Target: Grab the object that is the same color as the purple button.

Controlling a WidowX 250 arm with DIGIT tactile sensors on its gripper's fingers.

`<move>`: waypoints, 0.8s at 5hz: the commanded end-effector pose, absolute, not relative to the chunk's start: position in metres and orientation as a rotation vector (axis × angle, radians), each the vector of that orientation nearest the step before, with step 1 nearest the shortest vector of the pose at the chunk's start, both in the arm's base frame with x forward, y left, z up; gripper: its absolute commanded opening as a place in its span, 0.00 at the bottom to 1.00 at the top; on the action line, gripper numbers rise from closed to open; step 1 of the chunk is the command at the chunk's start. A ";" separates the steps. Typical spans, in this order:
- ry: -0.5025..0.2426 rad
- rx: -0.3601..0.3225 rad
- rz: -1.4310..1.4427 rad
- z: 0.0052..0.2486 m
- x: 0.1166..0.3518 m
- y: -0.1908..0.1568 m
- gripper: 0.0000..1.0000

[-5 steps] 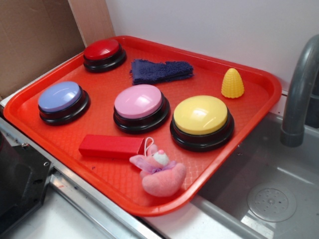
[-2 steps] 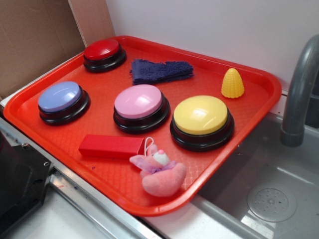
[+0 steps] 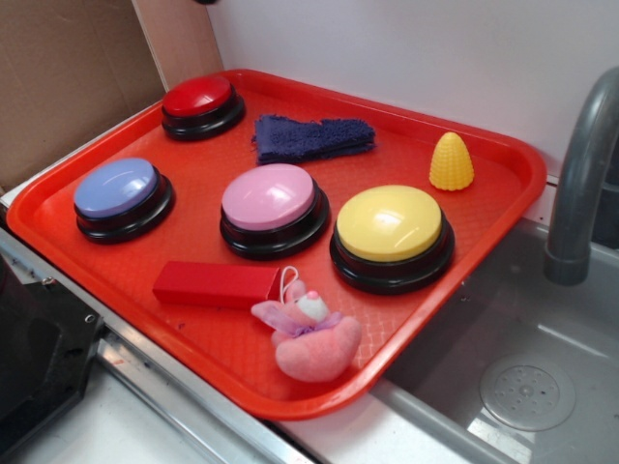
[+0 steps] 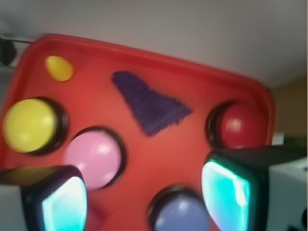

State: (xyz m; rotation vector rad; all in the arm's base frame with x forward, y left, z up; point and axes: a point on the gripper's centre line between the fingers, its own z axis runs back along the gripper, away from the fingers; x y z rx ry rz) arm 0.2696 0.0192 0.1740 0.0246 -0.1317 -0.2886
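Cloth (image 3: pixel 312 138), dark blue-purple, fuzzy, folded flat on red tray (image 3: pixel 488 208); gripper (image 4: pixel 144 192) jaws wide apart, empty.

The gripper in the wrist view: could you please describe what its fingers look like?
The gripper shows two blocky fingers at the bottom of the blurred wrist view. Each has a dark, rounded-corner frame around a glossy turquoise pad, with pale grey or white parts on the outer side. No cables or markings are discernible.
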 end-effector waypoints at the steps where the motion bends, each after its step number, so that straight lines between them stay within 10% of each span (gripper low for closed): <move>1: -0.161 0.094 -0.342 0.133 0.295 0.027 1.00; 4: -0.179 0.111 -0.357 0.062 0.315 0.024 1.00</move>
